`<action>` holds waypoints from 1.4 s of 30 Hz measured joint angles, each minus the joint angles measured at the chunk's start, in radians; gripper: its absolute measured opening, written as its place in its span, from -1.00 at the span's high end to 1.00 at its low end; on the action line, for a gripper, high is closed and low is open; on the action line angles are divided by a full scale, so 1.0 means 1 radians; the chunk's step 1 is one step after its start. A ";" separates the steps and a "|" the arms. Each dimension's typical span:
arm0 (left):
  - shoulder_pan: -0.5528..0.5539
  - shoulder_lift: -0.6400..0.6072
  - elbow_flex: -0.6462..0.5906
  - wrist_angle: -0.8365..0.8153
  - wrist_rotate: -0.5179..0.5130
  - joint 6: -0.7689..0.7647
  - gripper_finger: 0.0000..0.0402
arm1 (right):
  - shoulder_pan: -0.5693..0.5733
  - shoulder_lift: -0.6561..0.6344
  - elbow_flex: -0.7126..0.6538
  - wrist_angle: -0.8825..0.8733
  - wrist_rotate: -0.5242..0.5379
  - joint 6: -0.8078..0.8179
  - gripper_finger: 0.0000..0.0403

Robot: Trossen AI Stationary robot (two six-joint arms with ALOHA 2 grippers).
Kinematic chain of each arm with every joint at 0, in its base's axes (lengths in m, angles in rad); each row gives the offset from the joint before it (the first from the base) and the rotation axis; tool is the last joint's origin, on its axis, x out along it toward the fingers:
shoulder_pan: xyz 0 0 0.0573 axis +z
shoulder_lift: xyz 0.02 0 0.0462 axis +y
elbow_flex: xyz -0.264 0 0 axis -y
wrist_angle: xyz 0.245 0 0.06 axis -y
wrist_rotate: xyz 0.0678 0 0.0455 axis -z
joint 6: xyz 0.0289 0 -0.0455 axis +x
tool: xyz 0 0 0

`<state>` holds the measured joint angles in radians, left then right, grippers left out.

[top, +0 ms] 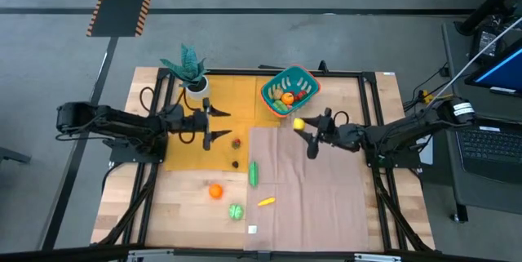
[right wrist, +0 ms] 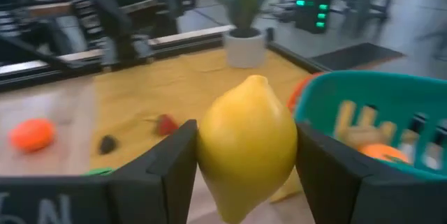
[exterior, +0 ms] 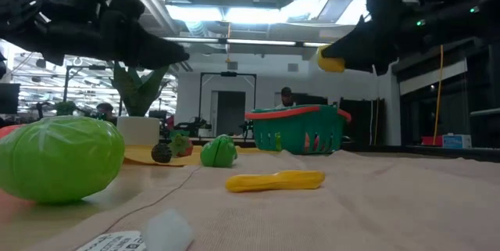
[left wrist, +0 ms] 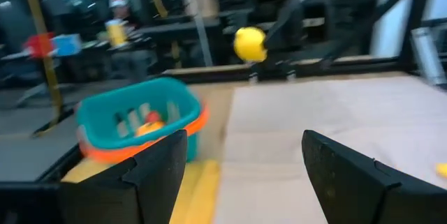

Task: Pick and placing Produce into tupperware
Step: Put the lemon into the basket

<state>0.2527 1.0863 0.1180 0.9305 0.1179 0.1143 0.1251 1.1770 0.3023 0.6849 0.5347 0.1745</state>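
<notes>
The right gripper (right wrist: 244, 161) pinches a yellow toy lemon (right wrist: 246, 147) across its middle, in the air just beside the teal tupperware (top: 287, 90); it looks light, rigid, smooth, so possibly slippery.

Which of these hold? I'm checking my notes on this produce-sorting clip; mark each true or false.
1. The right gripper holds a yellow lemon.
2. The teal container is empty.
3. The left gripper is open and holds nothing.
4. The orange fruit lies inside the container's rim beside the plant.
1. True: the right gripper is shut on the lemon.
2. False: the container already holds produce.
3. True: the left gripper is empty.
4. False: the orange fruit lies on the bare wood, far from the potted plant.
</notes>
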 joint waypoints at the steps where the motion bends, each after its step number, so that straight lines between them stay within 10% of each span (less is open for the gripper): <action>1: 0.007 0.000 0.000 -0.009 -0.020 0.000 -0.37 | -0.013 0.000 0.000 -0.003 0.011 0.000 -0.03; 14: 0.108 0.000 -0.001 -0.025 -0.086 0.001 -0.37 | -0.204 0.000 0.000 -0.048 0.047 0.025 -0.03; 42: 0.138 0.000 -0.001 -0.086 -0.086 0.011 -0.37 | -0.562 0.231 0.488 -0.609 -0.384 -0.076 -0.03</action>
<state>0.3908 1.0866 0.1173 0.8444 0.0324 0.1257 -0.4368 1.4078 0.7904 0.0757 0.1503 0.0983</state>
